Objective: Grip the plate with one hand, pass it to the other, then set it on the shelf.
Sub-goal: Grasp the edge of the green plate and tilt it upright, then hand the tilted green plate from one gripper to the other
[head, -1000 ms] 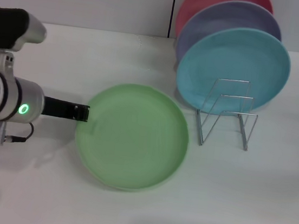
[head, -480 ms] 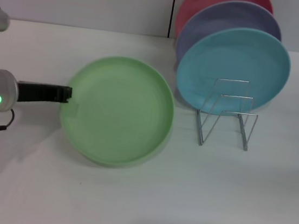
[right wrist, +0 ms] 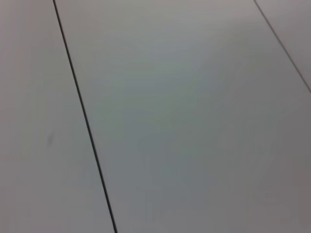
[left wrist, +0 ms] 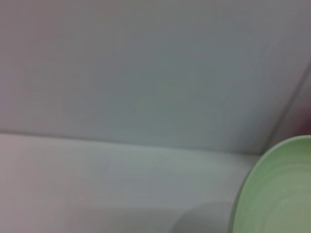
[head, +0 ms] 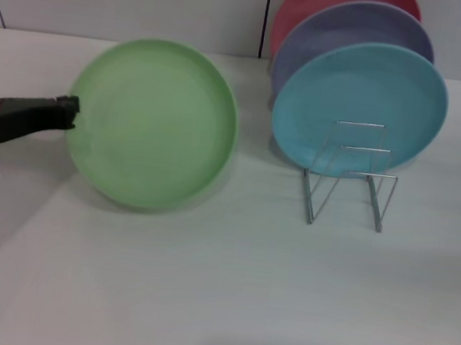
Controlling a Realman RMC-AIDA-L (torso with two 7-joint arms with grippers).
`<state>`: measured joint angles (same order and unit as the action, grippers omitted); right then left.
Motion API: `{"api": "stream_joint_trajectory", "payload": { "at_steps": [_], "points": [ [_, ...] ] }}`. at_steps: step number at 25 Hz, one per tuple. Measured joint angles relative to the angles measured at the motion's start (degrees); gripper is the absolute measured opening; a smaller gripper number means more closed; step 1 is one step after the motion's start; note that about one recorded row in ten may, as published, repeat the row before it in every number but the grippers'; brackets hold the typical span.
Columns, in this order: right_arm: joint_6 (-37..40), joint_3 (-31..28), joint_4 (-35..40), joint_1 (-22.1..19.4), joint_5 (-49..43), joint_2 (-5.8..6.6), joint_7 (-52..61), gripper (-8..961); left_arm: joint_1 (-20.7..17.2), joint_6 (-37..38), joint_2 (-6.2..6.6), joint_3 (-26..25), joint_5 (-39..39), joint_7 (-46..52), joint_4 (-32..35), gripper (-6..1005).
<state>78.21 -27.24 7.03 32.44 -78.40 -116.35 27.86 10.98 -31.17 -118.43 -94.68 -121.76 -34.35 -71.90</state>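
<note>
At table's left | left claw (head: 71, 111) clamped on green plate (head: 152, 125) rim, apparently lifted | rack (head: 352, 175) well apart

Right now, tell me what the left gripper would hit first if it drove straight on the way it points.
Nothing separate: the left gripper is already clamped on the light-green plate. Pushed on toward the robot's right, the plate would probably meet the turquoise plate in the wire rack, though depth is unclear.

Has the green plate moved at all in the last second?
Yes. The green plate has gone left and up in the head view, away from the wire rack, held by the left gripper.
</note>
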Motion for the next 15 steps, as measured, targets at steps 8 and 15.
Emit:
{"api": "stream_joint_trajectory", "payload": {
  "at_steps": [8,15],
  "points": [
    [0.0,0.6,0.0,0.7,0.0,0.00,0.0,574,-0.2,15.6,-0.01,3.0,4.7,-5.6,3.8,36],
    [-0.1,2.3,0.0,1.0,0.0,0.00,-1.2,575,-0.8,46.1,0.12,15.0,4.4,-5.1,7.8,36]
  ]
}}
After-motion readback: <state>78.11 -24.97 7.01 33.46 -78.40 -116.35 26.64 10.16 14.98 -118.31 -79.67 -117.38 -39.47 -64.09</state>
